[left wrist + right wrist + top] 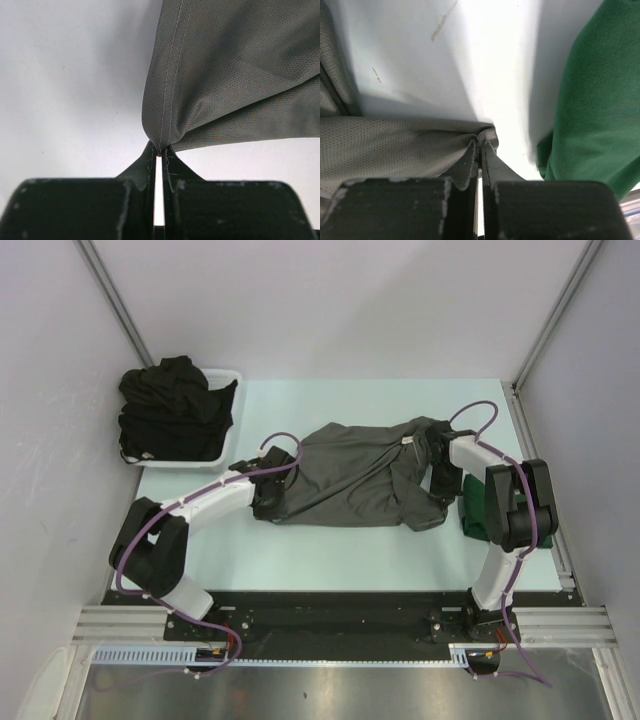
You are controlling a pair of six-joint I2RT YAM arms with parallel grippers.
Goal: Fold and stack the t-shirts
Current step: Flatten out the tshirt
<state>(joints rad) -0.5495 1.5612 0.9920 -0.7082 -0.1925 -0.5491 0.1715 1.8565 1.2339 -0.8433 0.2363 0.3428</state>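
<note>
Top external view: crumpled charcoal grey fabric t-shirt (350,475) lies right of the white plastic basket (185,466); left gripper (159,152) and right gripper (481,142) each pinch its edge. Spreading step, seemingly; next needs an even outward pull

Right gripper (481,146) jaws pinched together on a bunched fold of the grey t-shirt (385,145), with fabric squeezed between the finger pads. The grey cloth ran off to the left edge, wrinkled. Green t-shirt (597,100) lay at right, near the fingers but apart from the grey one. Pale table (485,60) showed between them, with faint scuff marks at upper left.
</note>
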